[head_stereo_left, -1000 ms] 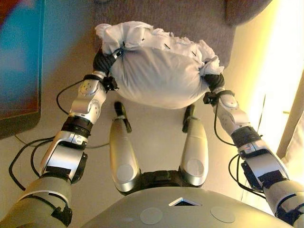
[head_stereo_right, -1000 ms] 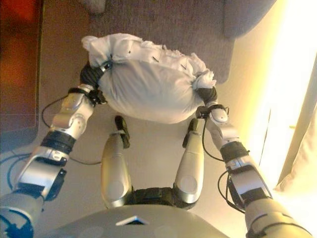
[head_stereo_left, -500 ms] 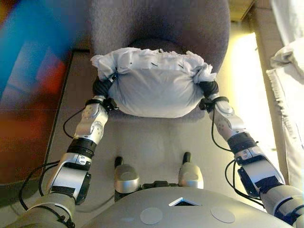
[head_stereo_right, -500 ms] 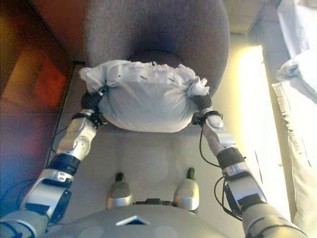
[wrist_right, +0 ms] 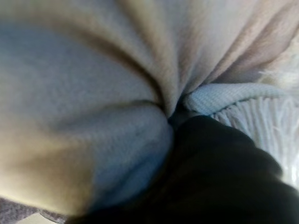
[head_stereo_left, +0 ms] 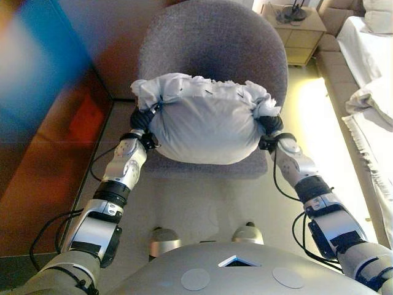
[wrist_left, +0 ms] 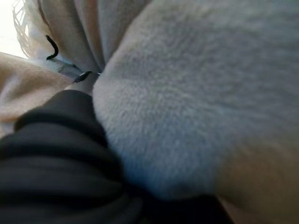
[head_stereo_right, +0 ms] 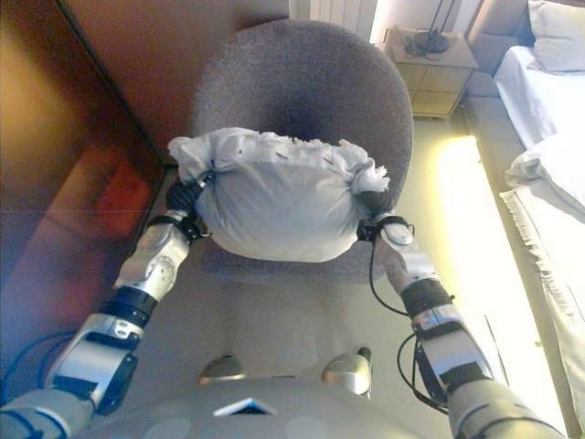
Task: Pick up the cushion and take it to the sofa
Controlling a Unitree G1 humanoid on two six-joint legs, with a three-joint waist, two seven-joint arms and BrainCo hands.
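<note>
The cushion is pale grey and plump, with bunched corners. I hold it up between both hands, in front of my chest. My left hand grips its left end and my right hand grips its right end, with cloth gathered round each. The left wrist view shows the cushion cloth pressed against the dark cover. The right wrist view shows its folds pinched at the hand. The cushion hangs over the front of the seat of the round grey sofa chair.
A dark reddish wooden panel runs along the left. A small bedside table stands behind the chair at the right. A bed with white linen lies along the right. Beige floor lies between me and the chair.
The view has shifted, so the whole chair, the bedside table and the bed now show. The cushion stays held between both hands and now hangs over the chair seat.
</note>
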